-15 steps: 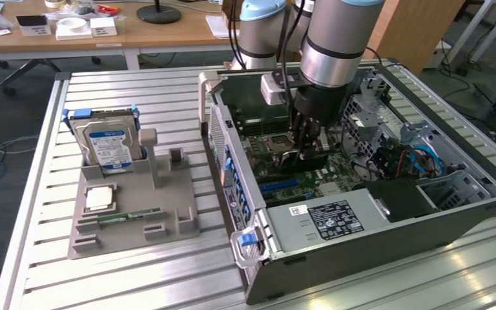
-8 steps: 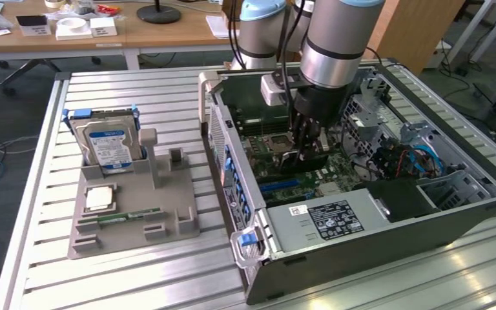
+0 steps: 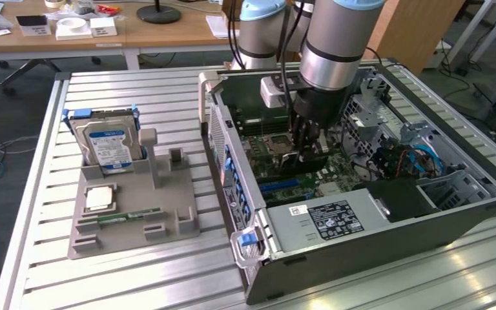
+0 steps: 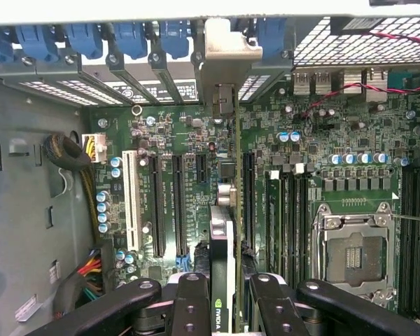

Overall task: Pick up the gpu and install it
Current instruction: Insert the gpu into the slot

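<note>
The arm is reaching down into the open computer case [image 3: 454, 213], which is lying on its side on the slatted metal table [image 3: 144, 284]; the gripper [image 3: 307, 154] is sitting low over the motherboard [image 3: 270, 169], just beside the processor socket [image 3: 276, 140]; in the wrist view the gripper [image 4: 223, 294] is closing its two black fingers [image 4: 190, 304] on the gpu [image 4: 222, 245], one on either side, and the card is standing on edge between them, seen from its top edge, with a green logo showing near the fingers; the card is running from the fingers toward the rear wall of the case, and its silver bracket [image 4: 222, 59] is sitting up against the row of rear slot covers with blue latches [image 4: 84, 38]; the card is lying in line with a long black slot on the board, with other slots [image 4: 157, 203] beside it on one side and the memory slots [image 4: 283, 210] and empty processor socket [image 4: 350, 252] on the other; whether the card's lower edge is fully down in the slot cannot be told; on the exterior view's left, well apart from the case, a grey holder [image 3: 132, 206] is standing on the table, carrying an upright hard drive [image 3: 106, 145] with a blue and white label, a processor chip [image 3: 99, 197] and a narrow green memory stick [image 3: 132, 215].
</note>
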`<act>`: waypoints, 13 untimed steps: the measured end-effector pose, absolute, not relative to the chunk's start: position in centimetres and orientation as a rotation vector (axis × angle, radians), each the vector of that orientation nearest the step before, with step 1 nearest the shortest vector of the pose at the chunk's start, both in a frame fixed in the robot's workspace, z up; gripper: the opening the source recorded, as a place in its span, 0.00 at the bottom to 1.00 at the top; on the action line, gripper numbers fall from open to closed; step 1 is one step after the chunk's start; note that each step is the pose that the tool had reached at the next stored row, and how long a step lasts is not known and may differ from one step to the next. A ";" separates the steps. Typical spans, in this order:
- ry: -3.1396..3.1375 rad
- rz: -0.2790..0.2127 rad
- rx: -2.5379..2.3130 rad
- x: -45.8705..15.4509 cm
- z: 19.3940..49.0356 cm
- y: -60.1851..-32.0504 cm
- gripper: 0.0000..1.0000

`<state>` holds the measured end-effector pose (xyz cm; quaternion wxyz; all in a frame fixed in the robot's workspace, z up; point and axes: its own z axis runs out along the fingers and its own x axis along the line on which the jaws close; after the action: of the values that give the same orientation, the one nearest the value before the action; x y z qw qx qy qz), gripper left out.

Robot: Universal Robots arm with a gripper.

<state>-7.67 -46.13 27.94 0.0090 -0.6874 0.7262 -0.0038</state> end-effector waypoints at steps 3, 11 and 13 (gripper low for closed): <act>2.266 -0.016 -2.146 -7.7 27.6 -46.1 0.27; 2.262 -0.021 -2.145 -7.8 27.3 -46.2 0.27; 2.262 -0.021 -2.145 -7.9 27.3 -46.3 0.27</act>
<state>-7.86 -46.26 27.28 0.0121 -0.6879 0.7257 -0.0068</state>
